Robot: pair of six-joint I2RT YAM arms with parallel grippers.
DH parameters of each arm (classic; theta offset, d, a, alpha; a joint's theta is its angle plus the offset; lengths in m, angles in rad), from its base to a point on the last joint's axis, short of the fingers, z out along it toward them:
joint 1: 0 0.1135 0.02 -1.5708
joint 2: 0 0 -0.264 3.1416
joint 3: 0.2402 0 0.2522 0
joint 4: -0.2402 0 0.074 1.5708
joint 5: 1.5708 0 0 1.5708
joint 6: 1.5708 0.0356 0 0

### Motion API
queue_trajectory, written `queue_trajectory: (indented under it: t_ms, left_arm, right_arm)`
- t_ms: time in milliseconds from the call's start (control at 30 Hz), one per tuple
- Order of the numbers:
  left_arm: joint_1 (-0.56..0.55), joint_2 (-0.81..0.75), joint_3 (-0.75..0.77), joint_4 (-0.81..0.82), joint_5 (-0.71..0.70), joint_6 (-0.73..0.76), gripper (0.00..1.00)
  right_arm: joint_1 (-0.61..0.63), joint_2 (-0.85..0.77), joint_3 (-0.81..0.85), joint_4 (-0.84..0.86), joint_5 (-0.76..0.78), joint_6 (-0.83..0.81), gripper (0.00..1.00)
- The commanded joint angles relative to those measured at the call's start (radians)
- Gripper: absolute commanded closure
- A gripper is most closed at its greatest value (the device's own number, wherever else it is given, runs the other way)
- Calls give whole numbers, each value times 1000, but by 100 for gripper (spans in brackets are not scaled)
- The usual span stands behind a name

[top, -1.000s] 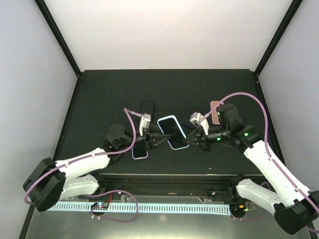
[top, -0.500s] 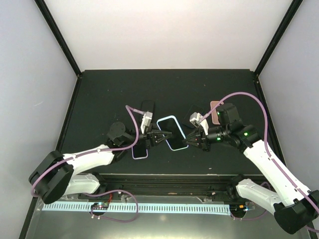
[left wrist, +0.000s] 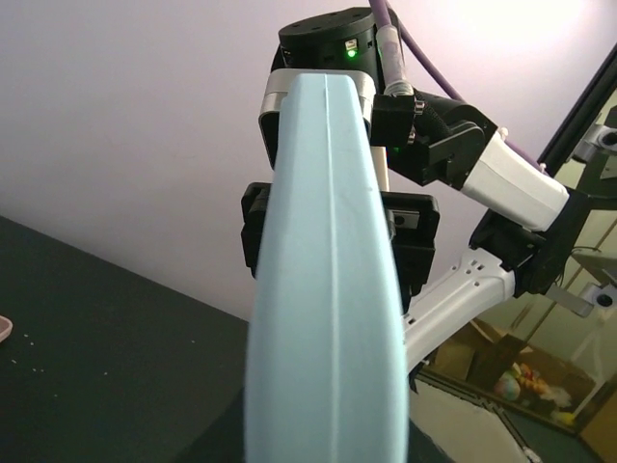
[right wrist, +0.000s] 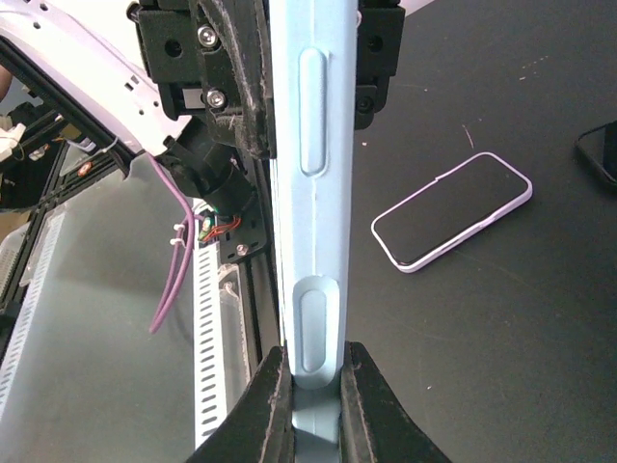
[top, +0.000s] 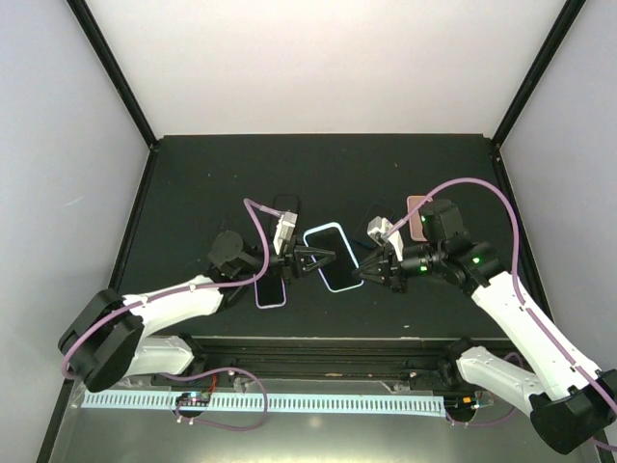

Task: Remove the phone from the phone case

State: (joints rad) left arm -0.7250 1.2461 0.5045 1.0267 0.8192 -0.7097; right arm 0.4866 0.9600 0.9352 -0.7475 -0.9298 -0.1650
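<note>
Black table [top: 193, 183], white walls [top: 328, 58], phone case [right wrist: 307, 241]

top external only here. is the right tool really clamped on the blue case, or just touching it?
Observer: Clamped. Right wrist view shows the right tool, fingers pressed on both faces of the light blue case.
Operator: left tool?
Observer: Same view: left tool shut across the case's far end, one jaw each side.
Operator: which edge faces that camera?
Observer: The one with two long button covers.
</note>
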Motion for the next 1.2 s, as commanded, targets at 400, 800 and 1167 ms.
queue_trajectory:
  t_ms: [400, 800, 1167]
  left_arm:
    - [74, -107, 387, -788, 147, 246, 98]
    - [134, 82, 440, -520, 459, 15, 98]
    - [137, 70, 406, -509, 452, 40, 98]
  right_arm:
    - [1, 27, 151, -195, 36, -339, 44]
    - [6, 3, 184, -266, 51, -475, 49]
    - [11, 45, 165, -255, 11, -467, 54]
